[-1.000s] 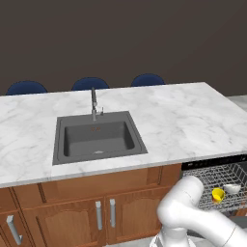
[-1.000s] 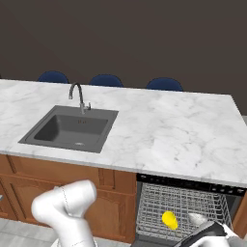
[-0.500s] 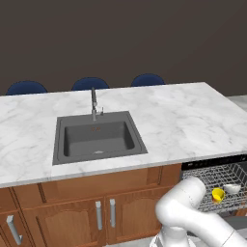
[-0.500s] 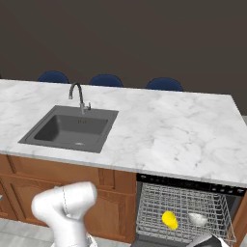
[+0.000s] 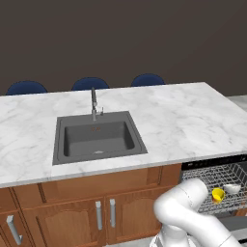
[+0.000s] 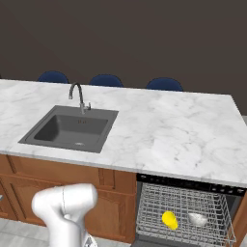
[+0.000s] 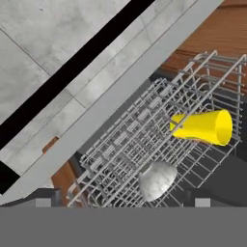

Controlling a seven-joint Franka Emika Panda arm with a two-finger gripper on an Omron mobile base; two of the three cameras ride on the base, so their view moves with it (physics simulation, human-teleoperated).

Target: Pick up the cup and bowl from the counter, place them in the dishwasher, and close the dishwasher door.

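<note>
The dishwasher (image 6: pixel 185 212) occupies the lower right of the right base view, below the counter (image 6: pixel 164 130), with its black control strip just under the marble edge and its grey wire rack (image 6: pixel 181 214) exposed. In the left base view the same appliance (image 5: pixel 217 188) sits at the lower right edge of the frame, partly behind the white arm (image 5: pixel 185 212). The cup (image 6: pixel 169 220) lies in the rack at lower centre-right of the right base view, and the bowl (image 6: pixel 197 219) rests just beside it, to its right in that frame. In the left base view the cup (image 5: pixel 218 195) appears just left of and slightly below the bowl (image 5: pixel 232 188), both within the rack (image 5: pixel 219 181). In the hand view the cup (image 7: pixel 202 127) lies on its side at centre right, its open mouth facing the right edge of the frame; the bowl (image 7: pixel 157 180) sits lower, near bottom centre, apart from the cup. The rack (image 7: pixel 130 144) runs diagonally across the hand view, with a grey band and tiled floor toward the upper left. The gripper (image 7: pixel 123 198) sits at the bottom edge of the hand view, its dark fingertips (image 7: pixel 46 197) set wide apart with nothing between them. The sink (image 5: pixel 98 137) and faucet (image 5: pixel 94 103) occupy the centre left of the left base view.
</note>
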